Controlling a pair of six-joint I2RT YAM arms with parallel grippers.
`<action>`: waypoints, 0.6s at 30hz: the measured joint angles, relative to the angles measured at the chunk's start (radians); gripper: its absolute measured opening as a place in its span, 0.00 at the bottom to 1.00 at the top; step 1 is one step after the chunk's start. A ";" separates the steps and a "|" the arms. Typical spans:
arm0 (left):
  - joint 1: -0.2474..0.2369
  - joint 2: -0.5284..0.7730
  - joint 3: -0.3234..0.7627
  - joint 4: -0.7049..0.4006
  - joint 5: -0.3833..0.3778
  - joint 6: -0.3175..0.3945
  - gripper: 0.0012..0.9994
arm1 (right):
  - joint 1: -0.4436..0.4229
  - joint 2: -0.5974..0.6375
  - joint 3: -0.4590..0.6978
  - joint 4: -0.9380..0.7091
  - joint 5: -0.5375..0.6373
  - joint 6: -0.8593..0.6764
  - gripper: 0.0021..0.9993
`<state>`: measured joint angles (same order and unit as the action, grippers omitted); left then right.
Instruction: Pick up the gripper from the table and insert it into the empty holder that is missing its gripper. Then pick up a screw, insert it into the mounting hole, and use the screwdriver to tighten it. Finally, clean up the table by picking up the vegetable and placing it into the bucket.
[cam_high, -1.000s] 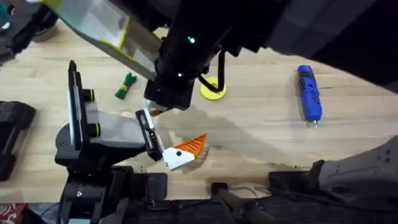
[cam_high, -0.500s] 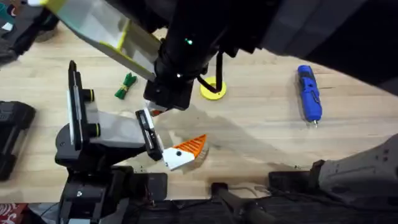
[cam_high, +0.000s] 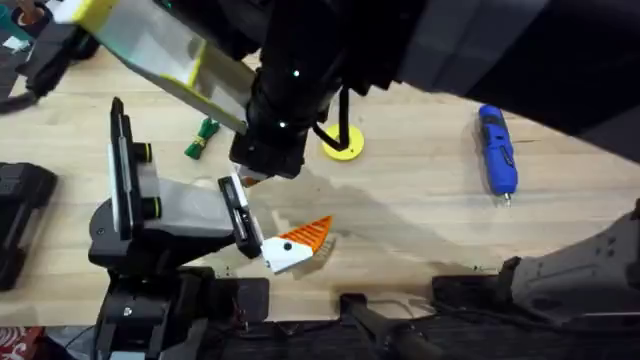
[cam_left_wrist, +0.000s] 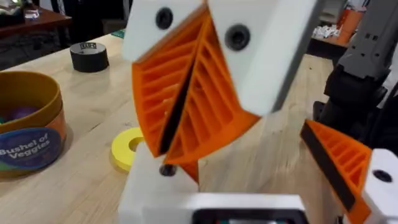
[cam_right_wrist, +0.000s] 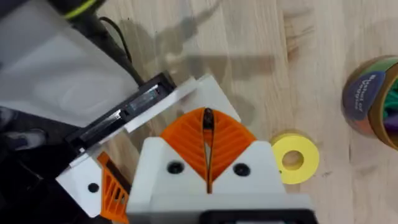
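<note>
My right gripper (cam_right_wrist: 207, 134) reaches across the table and hovers over the left arm's hand. Its orange pads (cam_left_wrist: 205, 106) are shut on a small dark thing, seemingly a screw (cam_right_wrist: 208, 118). Just under it is the white holder (cam_left_wrist: 146, 186) with a dark hole, carried as one finger of my left gripper (cam_left_wrist: 242, 162). An orange piece (cam_left_wrist: 190, 172) shows beside that hole, mostly hidden. The left gripper is open; its other finger bears an orange wedge (cam_left_wrist: 336, 162). The blue screwdriver (cam_high: 497, 150) lies at the right. The green vegetable (cam_high: 203, 137) lies at the left. The bucket (cam_left_wrist: 28, 124) stands beyond the yellow disc.
A yellow disc (cam_high: 343, 143) lies mid-table near the right arm's dark bulk (cam_high: 330, 50). A roll of black tape (cam_left_wrist: 88, 55) sits at the far edge. Bare wood lies between the disc and the screwdriver.
The right arm has drifted very slightly toward the left. The left arm and the things on the table stay where they were.
</note>
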<state>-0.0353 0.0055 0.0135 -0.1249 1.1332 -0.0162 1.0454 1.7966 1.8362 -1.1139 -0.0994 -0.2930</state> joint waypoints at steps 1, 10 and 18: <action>0.000 0.000 0.000 0.000 0.000 0.000 0.99 | 0.000 0.000 0.000 0.000 0.000 0.000 0.00; 0.000 0.000 0.000 0.000 0.000 0.000 0.99 | 0.000 0.000 0.000 -0.001 0.000 0.000 0.00; 0.000 0.000 0.000 0.000 0.000 0.000 0.99 | 0.000 0.000 0.000 -0.012 0.000 -0.012 0.00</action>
<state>-0.0353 0.0055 0.0135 -0.1249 1.1332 -0.0162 1.0454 1.7966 1.8362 -1.1255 -0.0994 -0.3046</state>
